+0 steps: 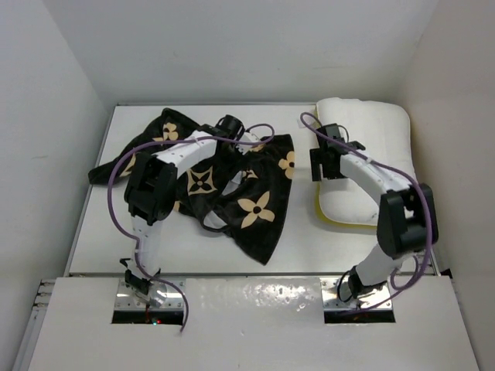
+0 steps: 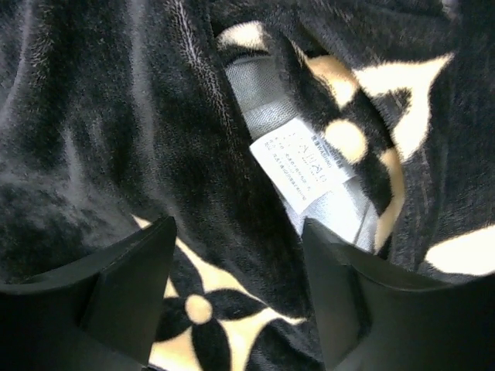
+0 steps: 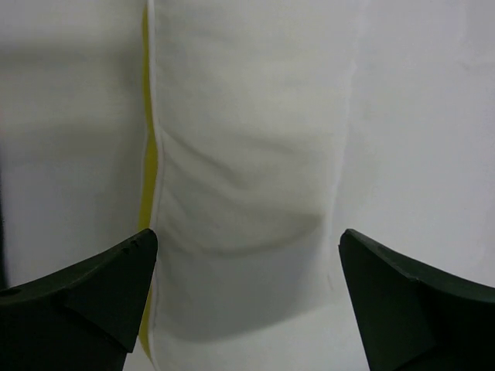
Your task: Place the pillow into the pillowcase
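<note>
Pillow (image 1: 383,131), white and plump, lies at the far right of the table (image 1: 193,255), its long axis running near to far. Yellow piping (image 1: 332,219) shows only along its near left edge. The right arm (image 1: 402,216) crosses it and hides part of its middle. The right gripper (image 3: 247,239) hangs over the pillow's left side, fingers spread wide with nothing between them; whether they touch the fabric cannot be told.

Well apart, left of the pillow, the black pillowcase (image 1: 255,209) with tan flower shapes lies crumpled, stretched left to right, one corner pointing near. The left arm (image 1: 151,189) covers part of it. Its opening is hard to make out. The left gripper (image 2: 237,232) hangs above a fold showing grey lining (image 2: 263,100) and a white label (image 2: 305,162), fingers apart and holding nothing.
</note>
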